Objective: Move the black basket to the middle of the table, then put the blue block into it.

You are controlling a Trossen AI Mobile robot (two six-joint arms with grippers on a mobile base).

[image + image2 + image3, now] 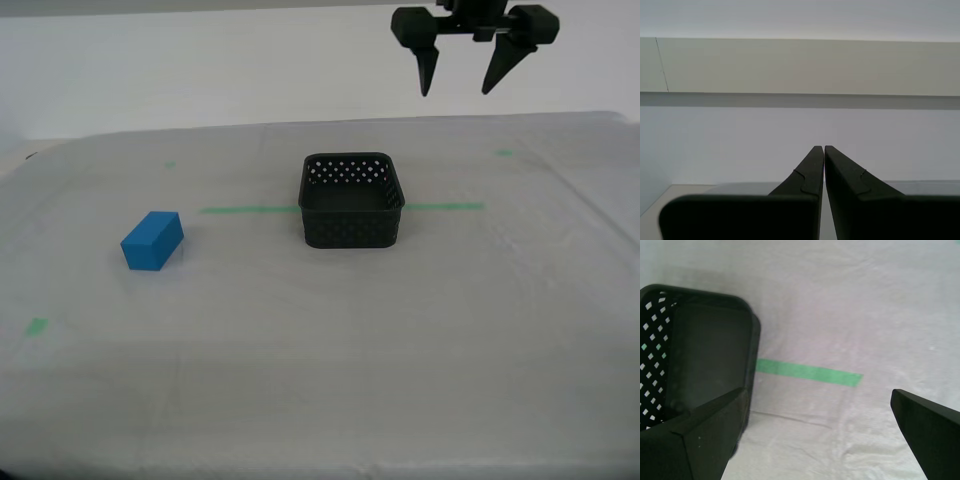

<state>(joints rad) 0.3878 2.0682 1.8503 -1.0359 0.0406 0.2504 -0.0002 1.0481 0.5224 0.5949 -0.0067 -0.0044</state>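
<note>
1. Exterior view: the black basket [352, 200] sits upright near the middle of the table [320, 380], open side up, its inside showing nothing but the perforated far wall. A thin green tape strip [340, 208] runs left to right beneath it, showing on both sides. The blue block [152, 241] lies on the cloth well apart from the basket, toward the exterior view's left and slightly nearer the camera. A small green tape mark [37, 326] lies near the exterior view's left edge, nearer than the block. The first gripper [462, 85] hangs high above the far part of the table, toward the exterior view's right of the basket, fingers pointing down and spread wide, holding nothing.

2. Second wrist view: the second gripper [820, 150] has its two dark fingers pressed together at the tips, with nothing between them. Beyond them are only a pale wall and a light ledge; no task thing appears here.

3. First wrist view: the first gripper [820, 412] shows its fingers [705, 435] set wide apart and empty. Below them lie the basket [705, 350], seen from above, and the tape strip [810, 372] running out from the basket's side across the table [865, 305].
</note>
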